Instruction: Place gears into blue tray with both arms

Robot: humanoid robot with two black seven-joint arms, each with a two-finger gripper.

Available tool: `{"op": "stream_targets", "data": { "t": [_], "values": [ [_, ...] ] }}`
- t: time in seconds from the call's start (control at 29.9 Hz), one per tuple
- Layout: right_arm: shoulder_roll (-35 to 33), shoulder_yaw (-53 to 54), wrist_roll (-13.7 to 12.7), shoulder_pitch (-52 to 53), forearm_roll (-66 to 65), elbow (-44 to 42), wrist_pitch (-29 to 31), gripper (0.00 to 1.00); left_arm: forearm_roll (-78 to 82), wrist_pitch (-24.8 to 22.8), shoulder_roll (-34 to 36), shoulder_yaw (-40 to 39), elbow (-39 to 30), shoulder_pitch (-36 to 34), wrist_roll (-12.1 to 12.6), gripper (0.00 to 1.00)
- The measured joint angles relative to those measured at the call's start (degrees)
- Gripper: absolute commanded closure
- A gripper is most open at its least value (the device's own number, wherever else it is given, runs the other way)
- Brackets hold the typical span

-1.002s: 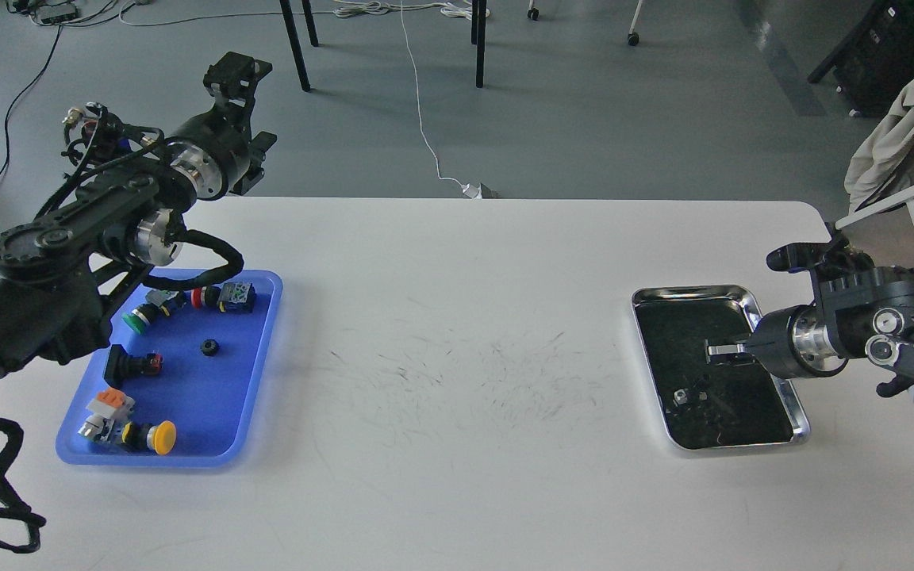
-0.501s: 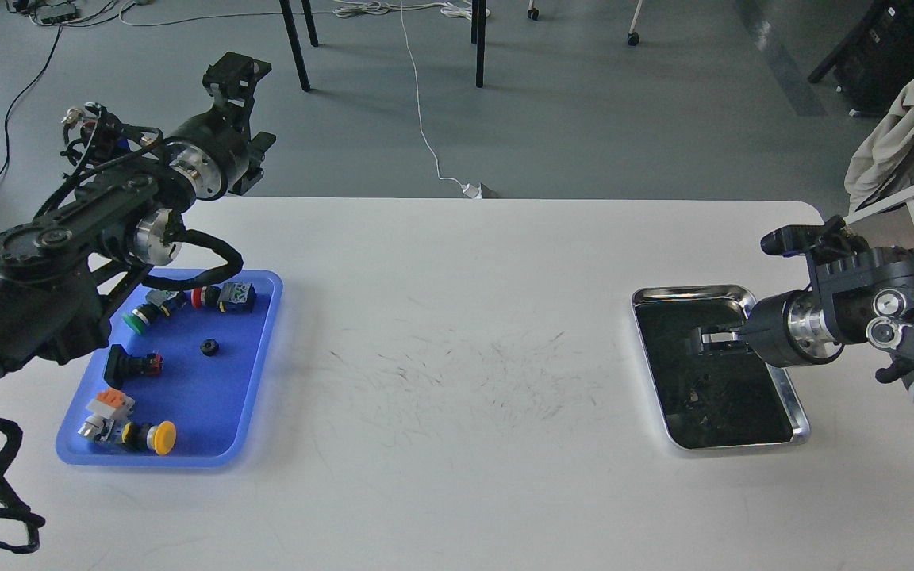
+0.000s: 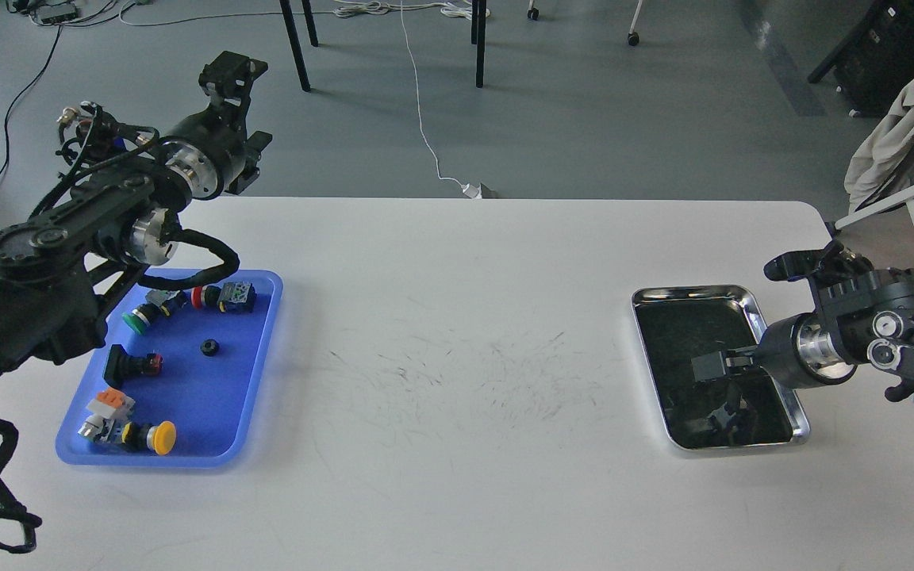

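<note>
The blue tray [image 3: 203, 400] lies at the table's left. One small black gear [image 3: 209, 346] rests in its middle among coloured push-button switches. My left gripper [image 3: 241, 111] is raised beyond the table's far left edge, above and behind the tray, its two fingers spread with nothing between them. My right gripper [image 3: 709, 366] reaches in from the right and hangs low inside the silver tray [image 3: 695, 293]. Its dark tip looks like one block, so I cannot tell whether it is shut or holds anything. No gear is discernible on the silver tray's dark, reflective floor.
In the blue tray lie a green-capped switch [image 3: 136, 319], a red one [image 3: 199, 297], a black one [image 3: 128, 365] and a yellow one [image 3: 160, 436]. The white table [image 3: 457, 381] has scuff marks at its middle. A chair with cloth [image 3: 901, 127] stands at the right.
My right gripper rose and went farther into the silver tray, then dropped lower and nearer. The left arm shifted very slightly left. The gear in the blue tray stayed put.
</note>
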Motion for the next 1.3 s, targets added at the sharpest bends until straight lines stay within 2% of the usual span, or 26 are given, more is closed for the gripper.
{"op": "stream_targets", "data": {
  "t": [0.3,0.37,0.57,0.8,0.84,0.9,0.97,1.3],
  "values": [
    [1.85,-1.20,0.46,-0.24,0.25,-0.37,0.14,0.25,0.00,0.00,0.23,-0.05,-0.02,0.00,-0.02,0.00],
    [2.07,-1.51,0.47,-0.09,0.25,-0.46,0.52,0.32,0.00,0.00,0.27,-0.10,-0.03,0.00,-0.02,0.00],
    [3.31,-1.91,0.48,0.25,0.25,-1.67,1.30,0.43,0.00,0.00,0.30,-0.14,-0.11,0.00,-0.03,0.00],
    [5.40,-2.56,0.51,0.44,0.21,-4.22,2.08,0.61,0.00,0.00,0.66,-0.10,-0.12,0.00,-0.42,0.00],
    [5.48,-2.56,0.52,0.44,0.18,-4.41,2.34,0.67,0.00,-0.01,0.84,-0.08,-0.12,0.00,-0.43,0.00],
    [5.65,-2.58,0.52,0.47,0.15,-4.69,2.60,0.88,0.00,-0.07,0.98,-0.06,-0.17,0.00,-0.45,0.00],
    [5.76,-2.61,0.62,0.47,0.10,-4.87,2.78,0.98,0.00,-0.09,1.02,-0.03,-0.20,0.00,-0.46,0.00],
    [5.54,-2.63,1.08,2.75,0.41,-4.37,2.88,0.99,0.00,-0.09,1.06,0.05,-0.21,0.00,-0.46,0.00]
  ]
}}
